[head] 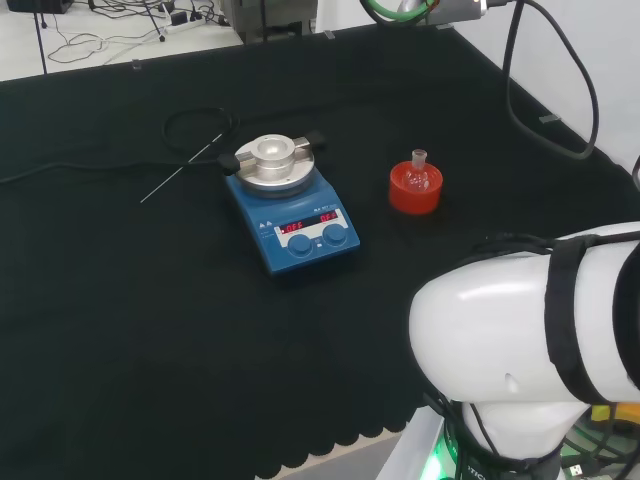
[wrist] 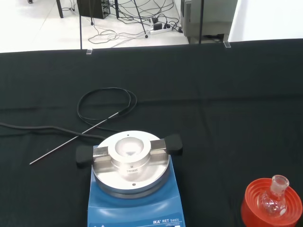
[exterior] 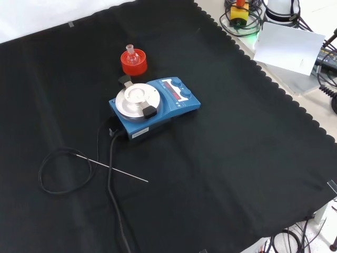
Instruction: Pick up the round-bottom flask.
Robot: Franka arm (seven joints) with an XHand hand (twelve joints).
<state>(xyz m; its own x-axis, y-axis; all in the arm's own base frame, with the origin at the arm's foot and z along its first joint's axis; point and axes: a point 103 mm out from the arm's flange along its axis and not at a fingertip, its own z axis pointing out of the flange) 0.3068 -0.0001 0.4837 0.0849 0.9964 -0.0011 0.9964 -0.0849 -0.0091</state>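
A small clear round-bottom flask [head: 417,175] sits upright in a red ribbed ring stand [head: 414,193] on the black cloth, to the right of the blue hotplate in the head view. In the front view the flask [exterior: 131,57] and its stand [exterior: 134,65] lie just beyond the hotplate. The wrist view shows the flask [wrist: 273,199] in its stand [wrist: 270,211] at a slant, at the lower right edge, with open space between camera and flask.
A blue hotplate stirrer [head: 290,204] with a round metal block on top stands mid-cloth. Its black cable [exterior: 113,179] and a thin metal probe [exterior: 113,168] with a coiled lead [exterior: 50,171] lie beside it. The arm's white link [head: 530,330] fills the head view's lower right.
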